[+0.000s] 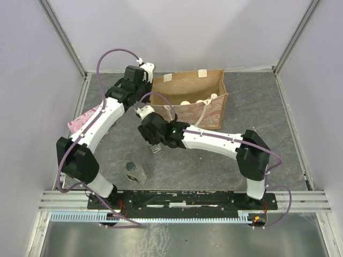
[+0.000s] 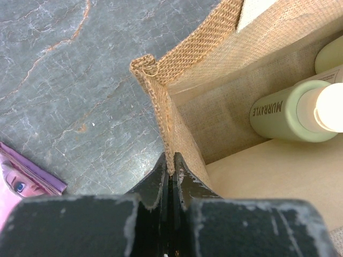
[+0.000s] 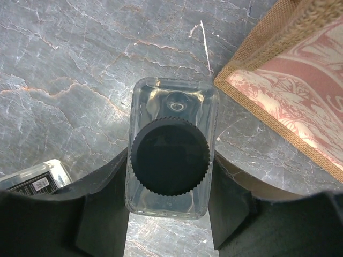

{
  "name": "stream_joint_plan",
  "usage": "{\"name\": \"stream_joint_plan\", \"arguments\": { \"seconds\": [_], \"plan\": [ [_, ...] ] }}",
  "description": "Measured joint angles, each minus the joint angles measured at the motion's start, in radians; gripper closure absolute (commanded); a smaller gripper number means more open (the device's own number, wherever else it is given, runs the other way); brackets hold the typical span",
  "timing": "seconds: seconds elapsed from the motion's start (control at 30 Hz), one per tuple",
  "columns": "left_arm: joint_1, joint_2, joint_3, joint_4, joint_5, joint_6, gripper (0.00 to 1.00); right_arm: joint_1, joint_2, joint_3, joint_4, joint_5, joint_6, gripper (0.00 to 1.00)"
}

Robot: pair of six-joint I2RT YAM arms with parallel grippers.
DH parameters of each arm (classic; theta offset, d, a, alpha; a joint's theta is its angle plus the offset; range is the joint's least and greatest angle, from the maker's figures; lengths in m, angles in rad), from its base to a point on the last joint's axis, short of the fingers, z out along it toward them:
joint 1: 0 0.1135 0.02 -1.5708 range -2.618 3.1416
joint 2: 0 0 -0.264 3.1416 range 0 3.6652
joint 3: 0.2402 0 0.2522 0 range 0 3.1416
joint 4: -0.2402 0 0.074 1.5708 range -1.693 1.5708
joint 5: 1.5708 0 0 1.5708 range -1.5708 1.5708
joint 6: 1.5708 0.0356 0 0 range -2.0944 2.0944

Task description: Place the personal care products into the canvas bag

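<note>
On my feed the grey marbled table (image 1: 257, 134) fills the top view. The canvas bag (image 1: 187, 85) stands open toward 12 o'clock on it, with its pink patterned panel facing the arm bases. My left claw (image 2: 171, 163) is clenched on the rim of the bag's side wall, at the bag's 9 o'clock side, with the woven edge pinched between its fingers. My right claw (image 3: 169, 166) sits at 7 o'clock off the bag's near left corner and is grasping a clear bottle (image 3: 171, 101). One finger presses each flat side of the bottle, and its black cap points up at the wrist camera. From here the bottle looks upright on the table, near the bag but not touching it.

A flat pink packet (image 1: 80, 119) lies at the table's 9 o'clock edge, partly under the left arm. Pale yellow bottles (image 2: 289, 112) are already inside the bag, their cream tops showing. A second clear bottle (image 1: 135, 171) stands alone at 7 o'clock from the gripped one.
</note>
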Motion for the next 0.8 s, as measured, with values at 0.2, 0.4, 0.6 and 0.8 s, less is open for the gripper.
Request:
{"name": "stream_joint_plan", "arguments": {
  "seconds": [0.2, 0.4, 0.6, 0.8],
  "plan": [
    [0.000, 0.000, 0.000, 0.000, 0.002, 0.000, 0.97, 0.005, -0.024, 0.000, -0.072, 0.021, -0.001, 1.00],
    [0.000, 0.000, 0.000, 0.000, 0.002, 0.000, 0.97, 0.005, -0.108, 0.001, -0.314, 0.018, 0.010, 1.00],
    [0.000, 0.000, 0.000, 0.000, 0.002, 0.000, 0.97, 0.004, -0.207, 0.127, -0.570, -0.007, 0.020, 1.00],
    [0.000, 0.000, -0.003, 0.003, 0.000, 0.000, 0.97, 0.002, -0.292, 0.364, -0.693, 0.007, 0.017, 1.00]
  ]
}}
